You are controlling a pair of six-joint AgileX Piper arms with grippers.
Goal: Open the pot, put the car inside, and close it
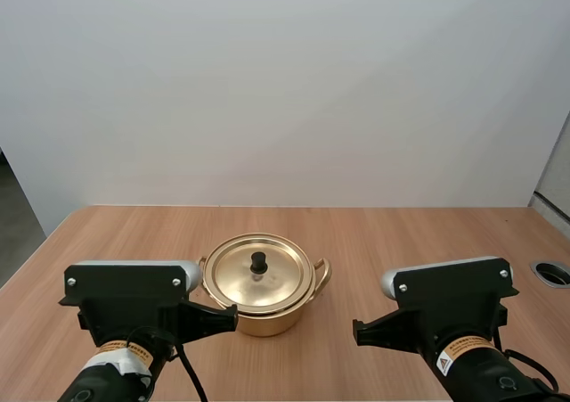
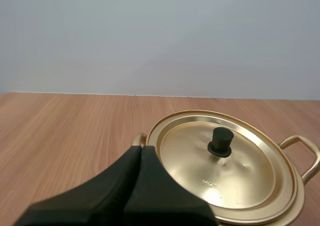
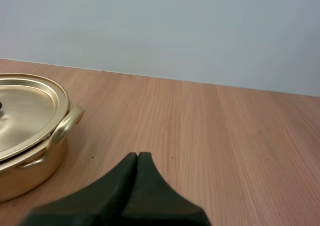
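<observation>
**A:** Which way does the pot (image 1: 267, 317) lie from the fingers?

**B:** It is ahead of the left gripper (image 2: 141, 149) and a little to its right. I cannot tell whether the tips touch the near rim. From the right gripper (image 3: 138, 156) it is ahead and off to the left, with a stretch of bare table (image 1: 401, 242) between them. So the left arm is the nearer one.

**A:** And how are the fingers?

**B:** Both pairs are pressed together into a dark wedge, and neither holds anything.

**A:** Is the lid on?

**B:** Yes. The lid (image 2: 225, 178) sits flat on the pot, with its black knob (image 2: 220, 141) standing upright at the centre. The knob is beyond the left tips and to their right.

**A:** Is there a long axis to line up with?

**B:** The pot is round, so no. The only line is through its two side handles, which runs across from one arm towards the other. The handle (image 3: 65, 126) on the right side faces the right gripper.

**A:** So what does the next move need?

**B:** By my judgement, opening comes first. The left fingers would have to part, reach forward and right over the knob, then come down around it. The knob is small, so a tip that arrives off-centre could push the lid sideways.
</observation>
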